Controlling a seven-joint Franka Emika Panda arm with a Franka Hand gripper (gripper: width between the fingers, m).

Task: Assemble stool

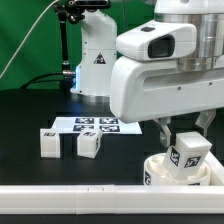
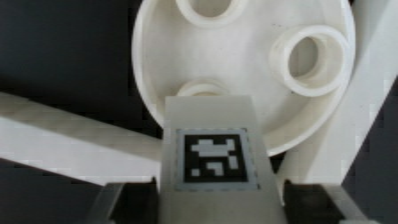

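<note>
The gripper (image 1: 186, 136) straddles a tagged leg (image 1: 186, 156) standing on the seat (image 1: 158, 174); whether its part-closed jaws pinch it, I cannot tell. Two seat sockets (image 2: 317, 60) sit empty. Farther than the seat lie two loose legs (image 1: 49, 143), then the marker board (image 1: 95, 125).

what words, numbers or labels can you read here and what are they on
No words or numbers are readable.
Square black-and-white tags, patterns not text: on the leg by the seat, two loose legs, the marker board.
Dark mark on the background robot base: too small to read.
</note>
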